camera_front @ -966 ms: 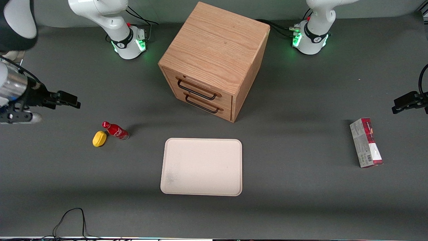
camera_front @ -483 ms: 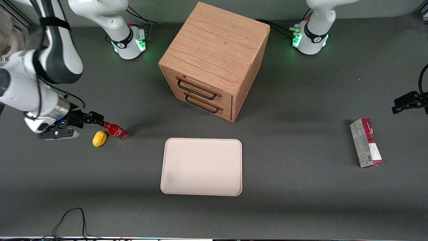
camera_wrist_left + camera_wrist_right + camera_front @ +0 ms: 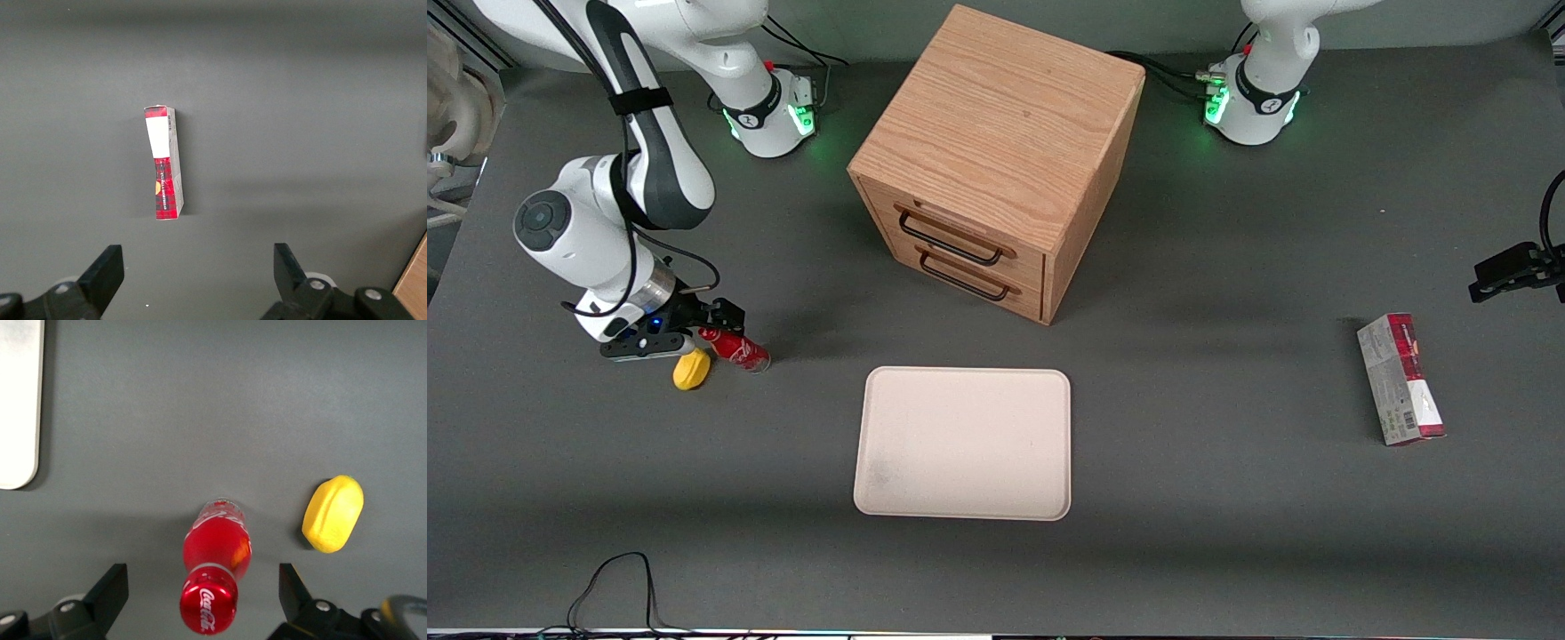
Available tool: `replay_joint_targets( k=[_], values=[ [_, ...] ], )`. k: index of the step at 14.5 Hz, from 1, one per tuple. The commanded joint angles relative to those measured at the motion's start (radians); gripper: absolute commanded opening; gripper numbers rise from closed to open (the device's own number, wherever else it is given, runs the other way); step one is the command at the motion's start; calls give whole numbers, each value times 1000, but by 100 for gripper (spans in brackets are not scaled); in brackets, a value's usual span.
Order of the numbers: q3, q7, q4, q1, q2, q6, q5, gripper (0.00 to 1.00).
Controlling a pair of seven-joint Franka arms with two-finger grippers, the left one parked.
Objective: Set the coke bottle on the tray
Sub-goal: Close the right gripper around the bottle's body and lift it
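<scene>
The coke bottle point(image 3: 738, 349) is small, glossy and red, and stands upright on the grey table toward the working arm's end. In the right wrist view I look down on the bottle point(image 3: 215, 570), its red cap with white script between the two black fingers. My gripper point(image 3: 717, 322) hangs just above the bottle's cap, open and holding nothing; in the wrist view the gripper point(image 3: 202, 581) has its fingers wide apart on either side of the bottle, not touching it. The cream tray point(image 3: 960, 443) lies flat beside the bottle, nearer the table's middle; its rounded corner point(image 3: 17, 400) shows in the wrist view.
A yellow lemon-shaped object point(image 3: 691, 369) lies close beside the bottle, also seen in the wrist view point(image 3: 333, 513). A wooden drawer cabinet point(image 3: 996, 151) stands farther from the camera than the tray. A red-and-grey carton point(image 3: 1400, 378) lies toward the parked arm's end.
My gripper has come almost straight down over the bottle. The bottle, lemon and tray have not moved.
</scene>
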Motion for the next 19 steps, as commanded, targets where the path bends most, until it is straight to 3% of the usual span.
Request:
replay_joint_targets(
  k=[1,3,4,5,6,12,19],
  values=[
    [-5,-33,-26,3,-24,20,2,99],
    [-5,-33,-22,1,-24,22,2,86],
    [-5,-35,-18,0,-24,22,1,71],
    [-5,-35,-17,0,-24,22,1,40],
    [-5,-42,-15,-2,-24,23,1,0],
    [-6,-70,59,-11,-21,-12,-1,0],
    [-5,59,695,3,174,-571,-4,0]
  ],
)
